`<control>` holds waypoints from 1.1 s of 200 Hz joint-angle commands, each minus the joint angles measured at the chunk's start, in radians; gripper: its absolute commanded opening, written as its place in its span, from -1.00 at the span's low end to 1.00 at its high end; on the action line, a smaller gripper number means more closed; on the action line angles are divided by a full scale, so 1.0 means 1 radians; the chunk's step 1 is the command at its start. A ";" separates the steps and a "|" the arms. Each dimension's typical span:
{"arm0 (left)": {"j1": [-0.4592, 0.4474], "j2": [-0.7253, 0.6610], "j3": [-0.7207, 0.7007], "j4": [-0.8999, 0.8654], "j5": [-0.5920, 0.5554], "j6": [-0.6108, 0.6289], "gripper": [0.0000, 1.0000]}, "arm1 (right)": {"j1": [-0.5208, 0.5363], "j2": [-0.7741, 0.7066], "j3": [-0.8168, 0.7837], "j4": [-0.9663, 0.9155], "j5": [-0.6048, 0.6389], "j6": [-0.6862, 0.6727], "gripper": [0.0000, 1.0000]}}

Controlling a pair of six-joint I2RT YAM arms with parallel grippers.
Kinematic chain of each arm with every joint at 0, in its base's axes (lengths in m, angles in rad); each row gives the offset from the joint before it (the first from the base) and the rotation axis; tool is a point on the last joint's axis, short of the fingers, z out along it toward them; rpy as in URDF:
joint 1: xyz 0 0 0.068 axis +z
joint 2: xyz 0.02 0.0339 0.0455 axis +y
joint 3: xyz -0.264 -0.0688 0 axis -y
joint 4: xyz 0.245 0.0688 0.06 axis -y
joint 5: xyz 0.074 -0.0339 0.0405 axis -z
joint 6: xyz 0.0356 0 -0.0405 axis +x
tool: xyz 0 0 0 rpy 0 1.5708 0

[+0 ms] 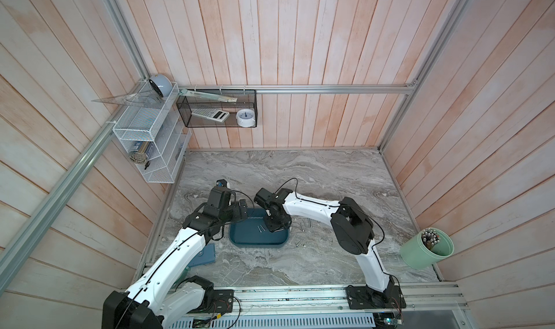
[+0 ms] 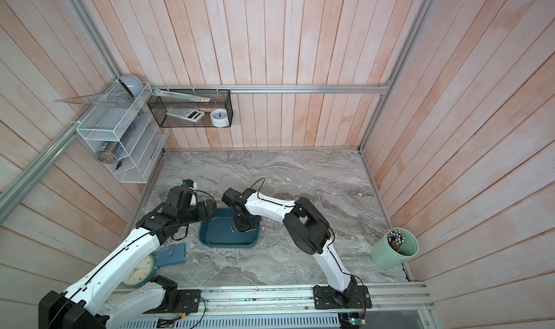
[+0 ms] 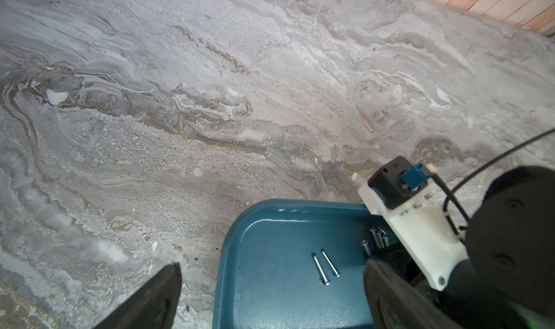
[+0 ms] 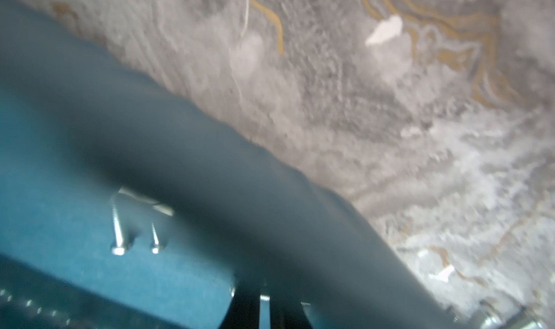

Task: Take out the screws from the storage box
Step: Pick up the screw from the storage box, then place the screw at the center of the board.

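Note:
The storage box (image 1: 240,241) is a shallow teal tray on the marble table, also seen in a top view (image 2: 210,239). Two screws (image 1: 260,228) lie side by side on its floor, and the left wrist view shows the pair (image 3: 326,266) plus a few more (image 3: 377,239) by the right gripper. My right gripper (image 1: 274,227) reaches down into the tray with its jaws shut on a thin screw (image 4: 264,299). My left gripper (image 3: 273,264) hangs open over the tray's left rim, holding nothing. Several screws (image 1: 304,222) lie on the table right of the tray.
A pale green cup of rods (image 1: 428,248) leans at the right wall. A blue wallet-like case (image 2: 171,254) and a round clock (image 2: 138,272) lie under the left arm. A black mesh basket (image 1: 216,108) and white wire shelves (image 1: 144,138) hang on the walls.

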 commanded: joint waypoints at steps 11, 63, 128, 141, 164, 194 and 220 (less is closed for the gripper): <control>0.005 -0.054 -0.032 0.061 0.065 0.023 1.00 | -0.003 -0.112 -0.045 0.062 -0.022 0.030 -0.97; 0.005 -0.073 -0.028 0.068 0.132 0.035 1.00 | -0.005 -0.201 -0.130 0.151 -0.048 0.090 -0.97; 0.005 -0.071 -0.033 0.075 0.159 0.020 1.00 | -0.075 -0.427 -0.334 0.205 0.008 0.179 -0.97; 0.006 -0.071 -0.033 0.072 0.149 0.015 1.00 | -0.110 -0.498 -0.403 0.224 0.007 0.194 -0.96; 0.005 -0.068 -0.033 0.068 0.135 0.013 1.00 | -0.181 -0.590 -0.509 0.222 0.031 0.201 -0.96; 0.005 -0.068 -0.032 0.067 0.139 0.013 1.00 | -0.269 -0.643 -0.592 0.145 0.071 0.175 -0.96; 0.005 -0.072 -0.037 0.077 0.156 0.012 1.00 | -0.303 -0.615 -0.615 0.083 0.108 0.151 -0.94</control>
